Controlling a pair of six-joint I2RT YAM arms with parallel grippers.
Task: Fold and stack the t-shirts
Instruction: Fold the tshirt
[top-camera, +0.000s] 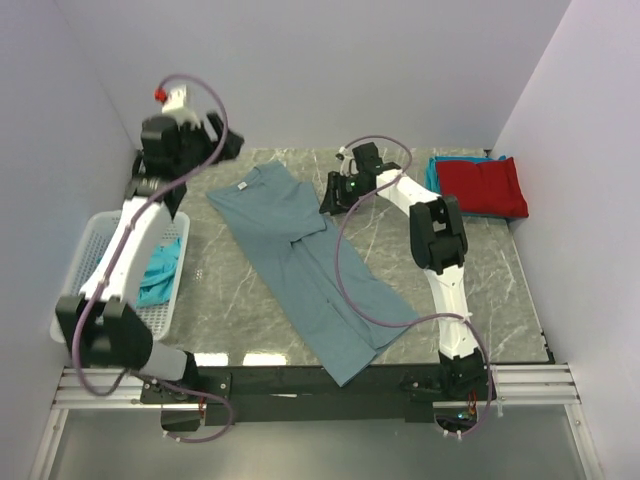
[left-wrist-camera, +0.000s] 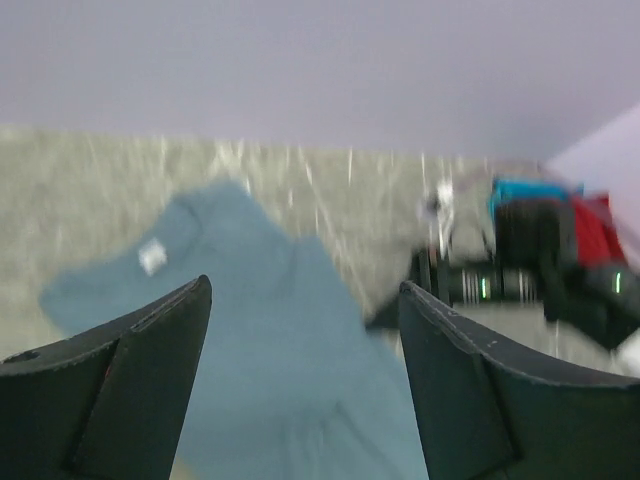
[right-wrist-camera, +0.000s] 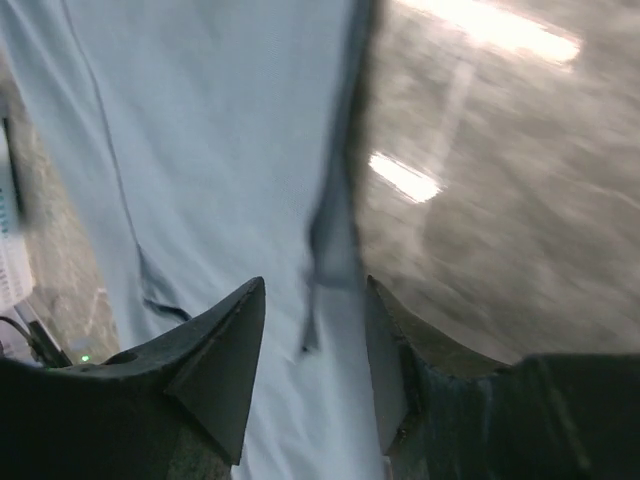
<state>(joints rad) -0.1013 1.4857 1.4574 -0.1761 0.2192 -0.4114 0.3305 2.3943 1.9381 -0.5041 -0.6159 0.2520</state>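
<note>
Blue-grey t-shirt (top-camera: 300, 260) diagonal, collar far-left. My right hand (right-wrist-camera: 315, 285) over its right edge, left hand (left-wrist-camera: 305, 290) near collar; left open, empty, right closing.

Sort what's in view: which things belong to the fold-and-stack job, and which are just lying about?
Job:
- large slate blue-grey fabric t-shirt, spread out flat
- folded red fabric t-shirt, far right
- teal fabric t-shirt beneath the red one
- crumpled teal t-shirt, left side

Just there:
- white plastic mesh basket holding the crumpled tee
- grey marble-patterned table
</note>
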